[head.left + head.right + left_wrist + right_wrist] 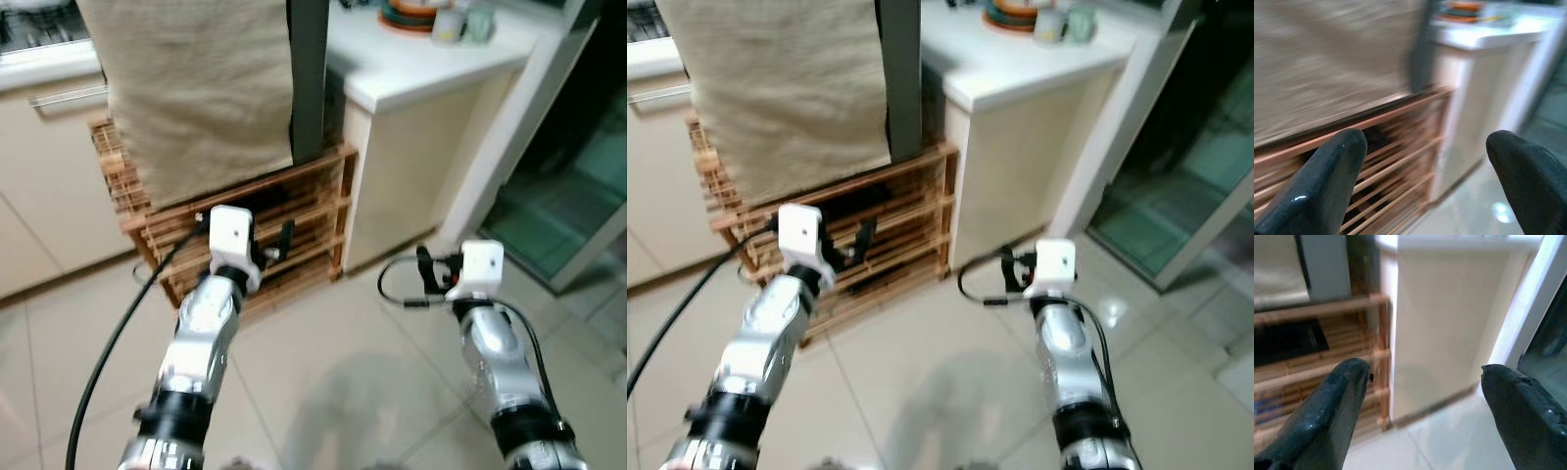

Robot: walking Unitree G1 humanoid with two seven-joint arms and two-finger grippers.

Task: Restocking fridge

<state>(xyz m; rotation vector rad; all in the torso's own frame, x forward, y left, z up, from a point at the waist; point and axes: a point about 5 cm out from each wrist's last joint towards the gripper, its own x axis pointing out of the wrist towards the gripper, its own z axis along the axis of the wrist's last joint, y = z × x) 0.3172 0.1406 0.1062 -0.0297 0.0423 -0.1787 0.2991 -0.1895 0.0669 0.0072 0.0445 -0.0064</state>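
Note:
Both arms are held out in front of me over the tiled floor. My left gripper (277, 245) hangs in front of a low wooden slatted rack (313, 211); in the left wrist view its two black fingers (1327, 181) stand wide apart with nothing between them. My right gripper (424, 271) is level with a cream counter cabinet (411, 166), and its fingers (1337, 406) are open and empty too. A beige cloth (196, 88) drapes a tall grey unit (309, 78) standing on the rack. Neither gripper holds any item.
The white countertop (431, 64) carries stacked dishes (411, 15) and cups. A dark glass door (568, 186) with a white frame is at the right. Cream drawers (49, 186) line the left. A black cable (108, 362) trails from my left arm.

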